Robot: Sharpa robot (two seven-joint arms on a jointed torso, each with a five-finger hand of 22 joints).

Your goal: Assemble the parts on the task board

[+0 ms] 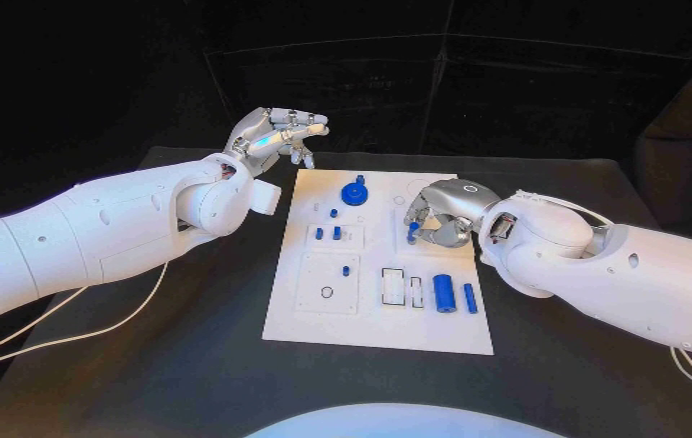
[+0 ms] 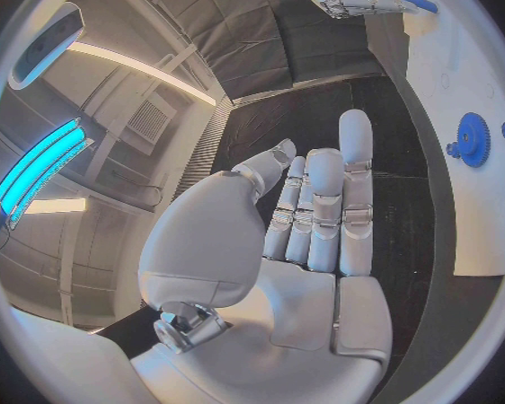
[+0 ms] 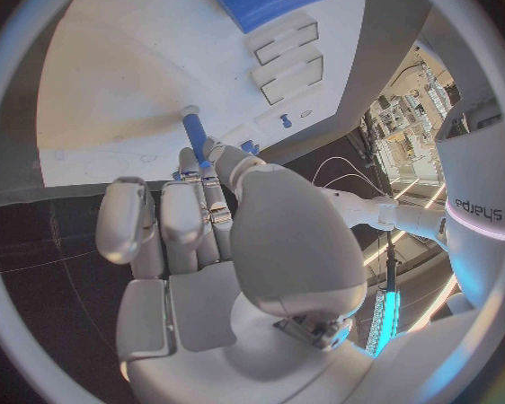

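Your left hand hung above the table just off the task board's far left corner, clear of the board and touching nothing. From the head view its fingers looked loosely curled with the tips spread; the left wrist view showed the fingers extended side by side with nothing in the palm, so you held nothing there.

Moving right onto the board, a blue gear sat near the far edge, with a small blue peg just beyond it. Below it, a few small blue pegs stood in the board's left half, and a small dark ring lay in the recessed square nearer you. Further right, close to the near edge, two blue cylinders lay side by side beside two outlined rectangular slots.

Your right hand was over the board's right side, fingers drawn in. It pinched a slim blue pin at the fingertips; the right wrist view showed the pin sticking out past the fingers. You could not tell whether its far end touched the white surface.
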